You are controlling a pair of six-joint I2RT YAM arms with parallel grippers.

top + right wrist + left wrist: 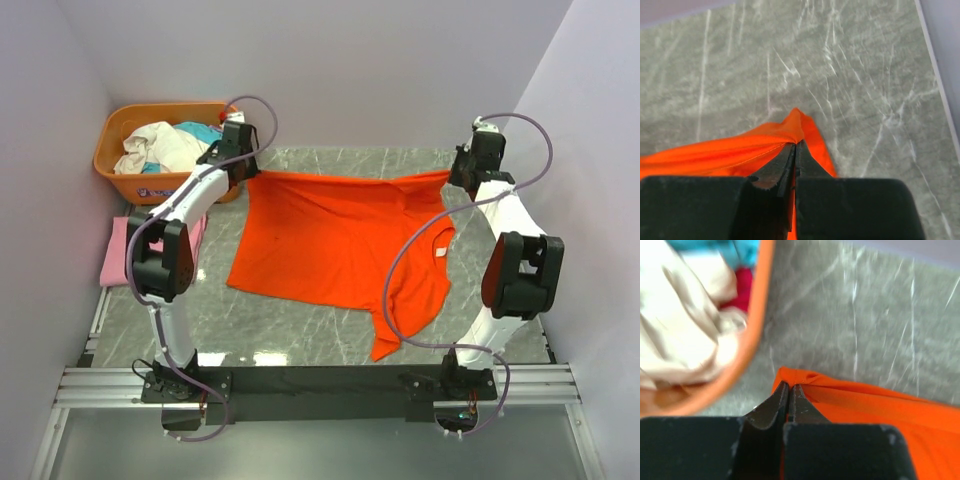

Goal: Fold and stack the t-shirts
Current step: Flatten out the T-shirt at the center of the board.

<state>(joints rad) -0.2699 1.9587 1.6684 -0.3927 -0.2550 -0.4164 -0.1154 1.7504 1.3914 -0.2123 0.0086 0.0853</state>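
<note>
Far left, against the side wall: pink t-shirt (114, 262) lying flat on the grey marble table (300, 330), partly hidden under the left arm's elbow. Fold state cannot be told.

Far-left corner: rigid orange basket (104, 160). Inside it:
- A crumpled cream cloth (155, 148) fills most of it.
- A teal cloth (203, 131) sits at the far right side.
- A small patch of dark red fabric (742, 287) shows beneath the cream, seen only from the left wrist camera.

All of this is heaped loosely, and none of it hangs over the rim.

Just right of the basket: left gripper (789, 386), jaws pressed together on the far-left corner of the orange-red t-shirt (330, 240). A fold of the cloth is pinched between the tips. The corner sits close to the basket wall, but contact cannot be confirmed.

Centre: the orange-red shirt is spread over the middle of the table. Its far edge is drawn in a fairly straight line between the two grippers. The neck opening faces the right side, and one sleeve trails toward the near edge. It lies well apart from the pink shirt, with the left arm between them.

Right: right gripper (795, 146), jaws likewise closed tight, pinching the far-right corner of the same shirt. A small peak of cloth pokes out past the tips, over bare marble.
</note>
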